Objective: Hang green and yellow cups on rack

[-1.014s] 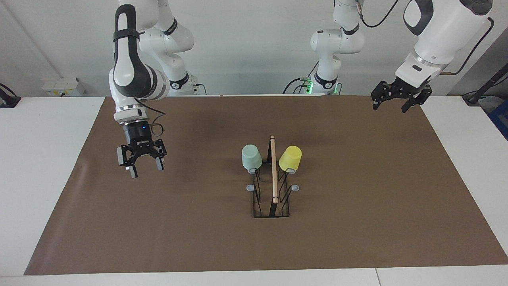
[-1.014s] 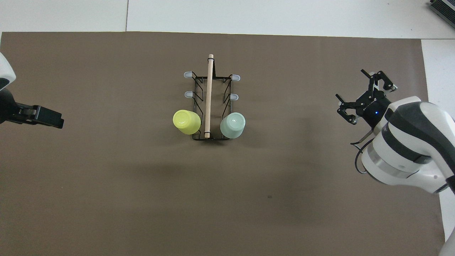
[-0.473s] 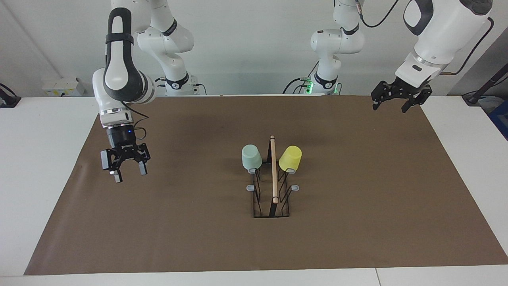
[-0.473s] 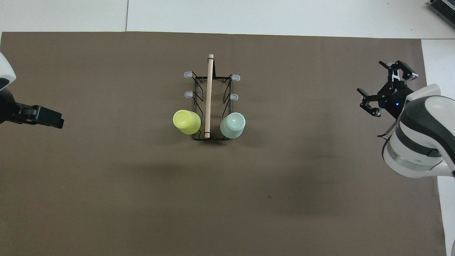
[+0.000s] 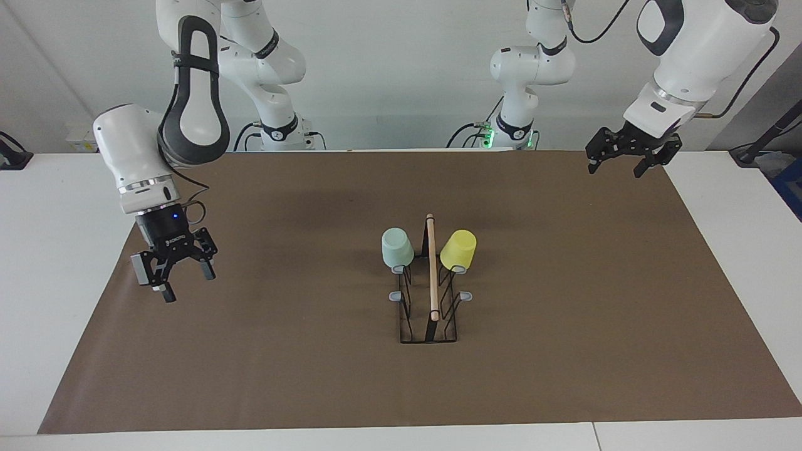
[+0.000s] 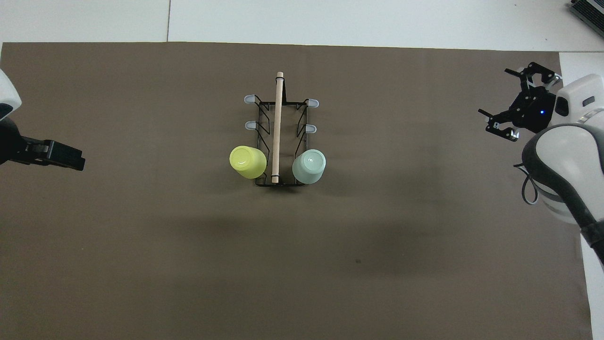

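Note:
The black wire rack (image 5: 428, 313) (image 6: 281, 141) with its wooden rod stands mid-mat. A mint green cup (image 5: 397, 247) (image 6: 309, 166) and a yellow cup (image 5: 458, 249) (image 6: 247, 162) hang upside down on the two prongs nearest the robots, one on each side of the rod. My right gripper (image 5: 188, 285) (image 6: 493, 91) hangs open and empty over the mat's edge at the right arm's end, well apart from the rack. My left gripper (image 5: 616, 170) (image 6: 75, 161) waits open and empty, raised over the mat's corner at the left arm's end.
A brown mat (image 5: 564, 351) (image 6: 141, 259) covers most of the white table (image 5: 62, 250). Several grey-tipped prongs (image 5: 395, 295) (image 6: 249, 125) on the rack carry nothing. Bare mat lies all around the rack.
My right gripper has swung away from the rack toward the right arm's end of the table, still open. The left arm, the cups and the rack have not moved.

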Controlling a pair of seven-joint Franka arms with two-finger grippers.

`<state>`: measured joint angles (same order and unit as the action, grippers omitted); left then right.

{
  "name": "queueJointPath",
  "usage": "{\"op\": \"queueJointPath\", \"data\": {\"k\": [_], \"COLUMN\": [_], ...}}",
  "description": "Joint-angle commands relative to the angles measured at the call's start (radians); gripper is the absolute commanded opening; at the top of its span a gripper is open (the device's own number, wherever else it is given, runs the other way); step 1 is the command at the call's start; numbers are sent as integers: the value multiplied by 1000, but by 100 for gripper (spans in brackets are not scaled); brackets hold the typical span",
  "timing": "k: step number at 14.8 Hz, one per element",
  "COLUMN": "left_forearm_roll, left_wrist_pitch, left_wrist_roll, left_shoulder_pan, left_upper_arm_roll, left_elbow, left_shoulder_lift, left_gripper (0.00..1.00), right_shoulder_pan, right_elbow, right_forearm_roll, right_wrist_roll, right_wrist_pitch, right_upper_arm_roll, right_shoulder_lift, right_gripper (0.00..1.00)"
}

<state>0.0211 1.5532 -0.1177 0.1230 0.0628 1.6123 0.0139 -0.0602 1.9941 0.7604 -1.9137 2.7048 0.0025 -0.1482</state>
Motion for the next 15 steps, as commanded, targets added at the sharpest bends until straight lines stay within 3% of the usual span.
{"op": "queueJointPath", "data": {"k": [1,5,9,12,15], "left_forearm_roll": [-12,-12,-12,-12,-12], "left_wrist_pitch": [-1,1,1,1,-1], "left_wrist_roll": [-10,-8,-10,-8,-10], "left_shoulder_pan": [1,1,1,6,3], "left_upper_arm_roll": [0,0,-1,-1,0], "left_elbow": [-12,-12,-12,-12,-12], "left_shoulder_lift": [0,0,0,0,0], "left_gripper": [100,100,100,100,100], "right_shoulder_pan": [-13,-17,0,58,137], "right_elbow": [-61,-144,-152,-153,-185], "right_forearm_roll": [-203,-485,-617,-790,-911], "right_wrist_roll": [218,545,888,1172,1567], "right_wrist_pitch": [-118,-319,-445,-540,-690], "right_upper_arm_roll": [-6,-4,7,7,10], "right_shoulder_lift": [-7,30,85,120,134], "right_gripper": [100,100,100,100,100]}}
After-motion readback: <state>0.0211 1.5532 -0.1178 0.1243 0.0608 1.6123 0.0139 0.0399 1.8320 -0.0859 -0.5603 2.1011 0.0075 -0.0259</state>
